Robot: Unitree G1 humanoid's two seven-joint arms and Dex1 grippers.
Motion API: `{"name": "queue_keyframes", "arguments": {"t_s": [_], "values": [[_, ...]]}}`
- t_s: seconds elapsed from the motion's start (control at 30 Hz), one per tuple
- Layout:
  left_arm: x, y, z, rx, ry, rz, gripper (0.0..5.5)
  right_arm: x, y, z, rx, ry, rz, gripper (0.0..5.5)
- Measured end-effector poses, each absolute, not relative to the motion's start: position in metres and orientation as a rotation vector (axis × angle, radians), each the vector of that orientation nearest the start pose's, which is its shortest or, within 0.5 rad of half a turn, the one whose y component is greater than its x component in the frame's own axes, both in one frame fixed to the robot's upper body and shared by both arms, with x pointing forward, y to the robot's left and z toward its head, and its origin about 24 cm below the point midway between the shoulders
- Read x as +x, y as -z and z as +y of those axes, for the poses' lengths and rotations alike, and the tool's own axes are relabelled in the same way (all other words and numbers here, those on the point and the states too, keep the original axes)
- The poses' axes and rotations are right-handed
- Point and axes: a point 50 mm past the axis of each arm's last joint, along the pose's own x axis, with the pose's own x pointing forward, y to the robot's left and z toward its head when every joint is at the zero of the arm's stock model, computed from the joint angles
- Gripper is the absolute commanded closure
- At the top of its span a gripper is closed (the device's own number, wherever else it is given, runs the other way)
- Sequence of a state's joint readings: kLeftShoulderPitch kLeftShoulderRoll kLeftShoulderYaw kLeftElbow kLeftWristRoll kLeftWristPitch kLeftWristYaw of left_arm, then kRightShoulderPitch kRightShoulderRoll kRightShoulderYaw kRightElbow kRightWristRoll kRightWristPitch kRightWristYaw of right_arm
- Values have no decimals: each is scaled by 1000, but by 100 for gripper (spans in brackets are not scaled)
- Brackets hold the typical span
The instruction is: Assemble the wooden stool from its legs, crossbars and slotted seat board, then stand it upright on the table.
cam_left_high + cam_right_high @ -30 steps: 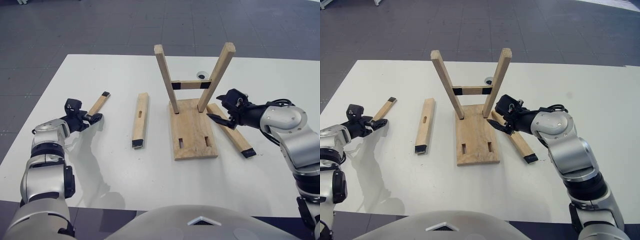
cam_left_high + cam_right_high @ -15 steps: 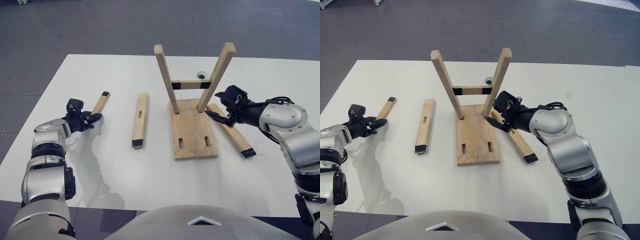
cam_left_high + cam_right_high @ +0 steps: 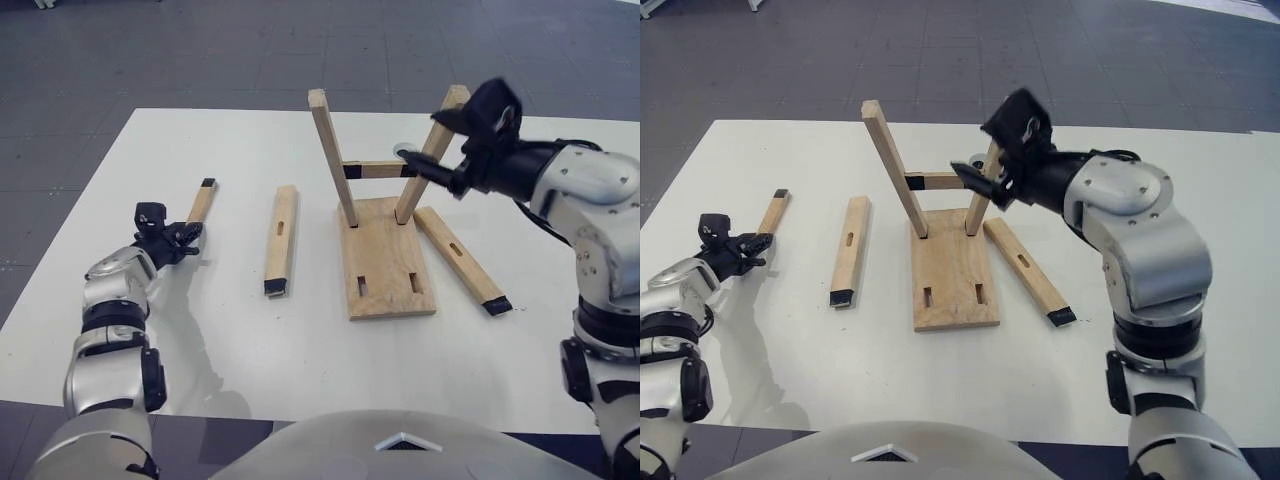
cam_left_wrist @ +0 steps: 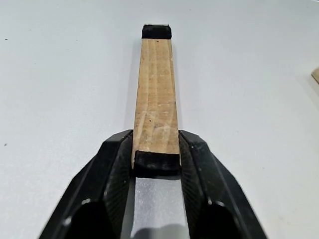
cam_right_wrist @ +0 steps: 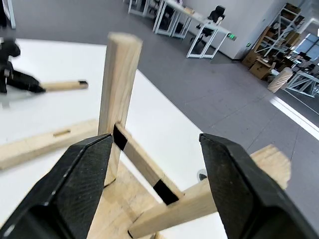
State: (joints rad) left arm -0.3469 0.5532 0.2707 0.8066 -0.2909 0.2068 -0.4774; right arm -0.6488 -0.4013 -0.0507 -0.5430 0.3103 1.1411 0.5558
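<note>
The slotted seat board [image 3: 385, 262] lies flat on the white table [image 3: 200, 330]. Two legs stand upright in its far slots, the left leg [image 3: 333, 160] and the right leg [image 3: 433, 150], joined by a black-tipped crossbar [image 3: 380, 169]. My right gripper [image 3: 975, 150] hangs open and empty in the air beside the right leg, at about leg-top height. One loose leg [image 3: 282, 238] lies left of the board and another [image 3: 460, 258] lies right of it. At the far left my left gripper [image 4: 155, 144] is shut on the near black end of a short crossbar [image 3: 200, 205] lying on the table.
A small round hole [image 3: 402, 150] in the tabletop sits behind the upright legs. The two near slots [image 3: 387, 284] of the seat board are empty. Open table lies in front of the board and between the loose parts. Grey floor lies beyond the far edge.
My right gripper has risen from the loose leg on the table to about leg-top height beside the upright right leg. My left gripper has settled onto the short crossbar's near end.
</note>
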Motion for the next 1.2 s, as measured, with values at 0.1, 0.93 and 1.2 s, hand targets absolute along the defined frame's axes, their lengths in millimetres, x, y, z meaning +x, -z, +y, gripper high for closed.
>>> {"name": "queue_keyframes", "arguments": {"t_s": [0.1, 0.93, 1.2], "values": [[273, -35, 317, -50, -75, 366, 417, 292, -250, -133, -24, -675, -1, 232], [243, -325, 114, 321, 641, -570, 417, 325, -326, -115, 548, -1046, 217, 232], [265, -298, 124, 326, 566, -445, 417, 310, -317, -126, 571, -1173, 196, 232]]}}
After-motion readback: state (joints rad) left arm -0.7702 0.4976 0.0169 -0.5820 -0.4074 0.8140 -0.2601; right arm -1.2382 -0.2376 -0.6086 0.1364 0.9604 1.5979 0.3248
